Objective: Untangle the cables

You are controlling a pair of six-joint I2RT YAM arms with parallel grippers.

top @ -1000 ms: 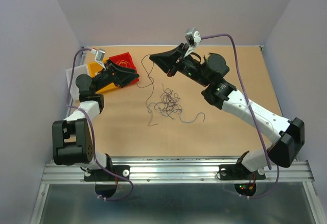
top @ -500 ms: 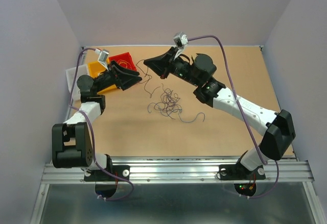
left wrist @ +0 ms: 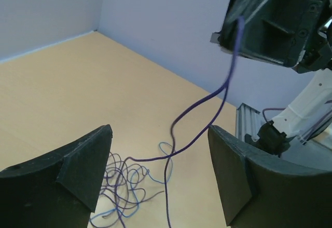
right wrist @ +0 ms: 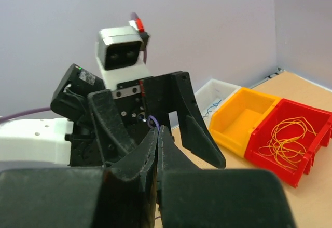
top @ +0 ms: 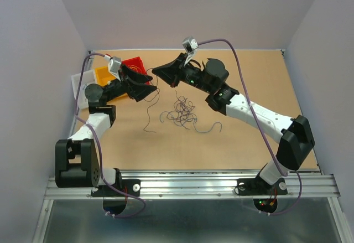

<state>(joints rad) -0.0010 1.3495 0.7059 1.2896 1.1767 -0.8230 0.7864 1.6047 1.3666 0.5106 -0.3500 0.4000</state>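
A loose tangle of thin cables (top: 180, 113) lies mid-table, blue and dark strands showing low in the left wrist view (left wrist: 122, 186). My right gripper (top: 156, 73) is shut on one dark purple cable (top: 148, 109), whose small loop pokes out above the pinched fingertips (right wrist: 153, 121). That strand hangs from the right gripper down to the table, passing between the fingers of my left gripper (left wrist: 160, 134) without touching them (left wrist: 199, 102). The left gripper (top: 150, 88) stands open just below and left of the right one, facing it (right wrist: 155, 108).
At the back left stand a red bin (top: 134, 66) holding yellow wires (right wrist: 288, 134), an orange bin (top: 103, 76) and a white tray (top: 77, 82). Lilac arm cords arch over both arms. A short loose strand (top: 212, 128) lies right of the tangle.
The right gripper has carried its cable left toward the left arm. The left gripper has swung right to meet it, and the hanging strand has shifted left with them.
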